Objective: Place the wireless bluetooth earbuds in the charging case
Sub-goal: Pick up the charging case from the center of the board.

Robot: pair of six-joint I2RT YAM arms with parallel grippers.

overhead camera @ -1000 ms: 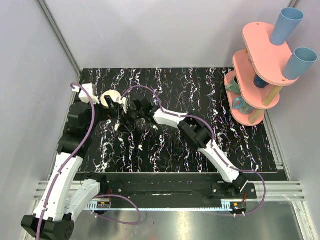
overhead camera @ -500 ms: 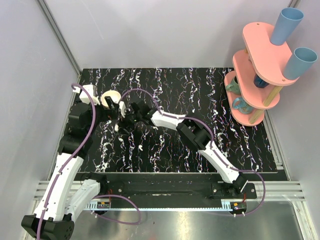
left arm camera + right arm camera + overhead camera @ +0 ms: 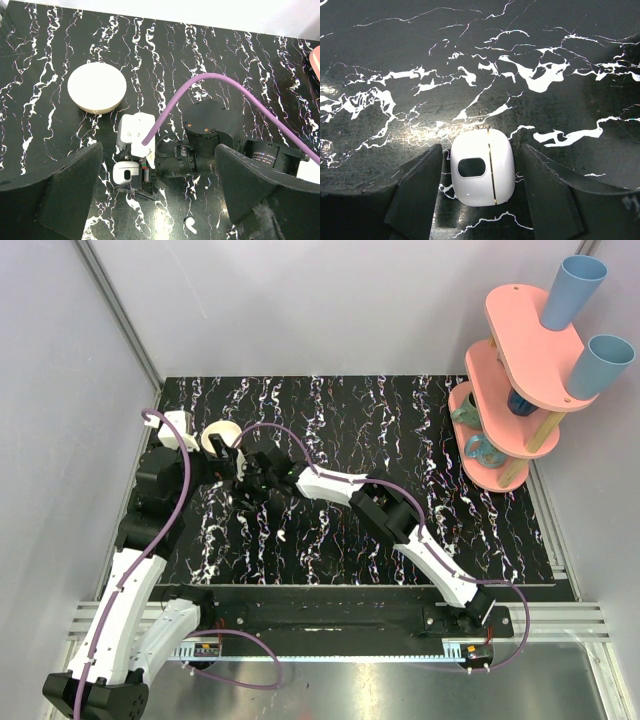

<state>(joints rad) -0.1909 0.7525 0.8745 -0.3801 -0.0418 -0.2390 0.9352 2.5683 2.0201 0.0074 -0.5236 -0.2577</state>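
The charging case (image 3: 482, 174) is a white glossy rounded pod with a dark oval window and a thin seam, lying closed on the black marbled table; it also shows in the left wrist view (image 3: 125, 172). My right gripper (image 3: 481, 162) is open, one finger on each side of the case with small gaps, low over the table at the back left (image 3: 243, 478). One tiny white earbud (image 3: 190, 226) lies loose on the table nearer the front (image 3: 283, 537). My left gripper (image 3: 157, 147) is open and empty, held above the right gripper.
A cream round puck (image 3: 96, 87) sits at the back left (image 3: 217, 438), just beyond the grippers. A pink tiered stand (image 3: 520, 370) with blue cups (image 3: 578, 285) stands at the back right. The right arm's purple cable (image 3: 225, 82) arcs over its wrist.
My right gripper has moved down toward the table and now straddles the white case. My left arm has barely moved.
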